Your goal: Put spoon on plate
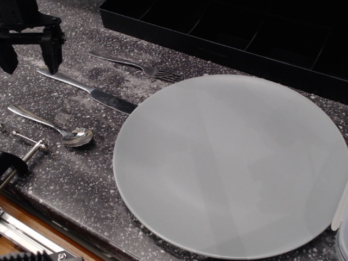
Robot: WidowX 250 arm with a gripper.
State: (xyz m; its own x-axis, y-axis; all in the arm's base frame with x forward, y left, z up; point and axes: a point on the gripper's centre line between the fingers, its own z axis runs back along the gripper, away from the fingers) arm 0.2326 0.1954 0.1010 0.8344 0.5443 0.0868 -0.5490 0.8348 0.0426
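Observation:
The small silver spoon [54,127] lies on the dark speckled counter at the left, bowl toward the plate, handle pointing left. The large pale grey plate [228,163] lies flat to its right and holds nothing. My black gripper [30,64] hangs at the top left, above the knife's handle end and well above the spoon. Its two fingers [53,54] point down and stand apart, open and empty.
A long knife [87,92] lies between the gripper and the plate, its tip under the plate's edge. A fork [136,66] lies behind it. A black divided tray [234,32] runs along the back. A metal fixture [27,147] sits at the counter's front left edge.

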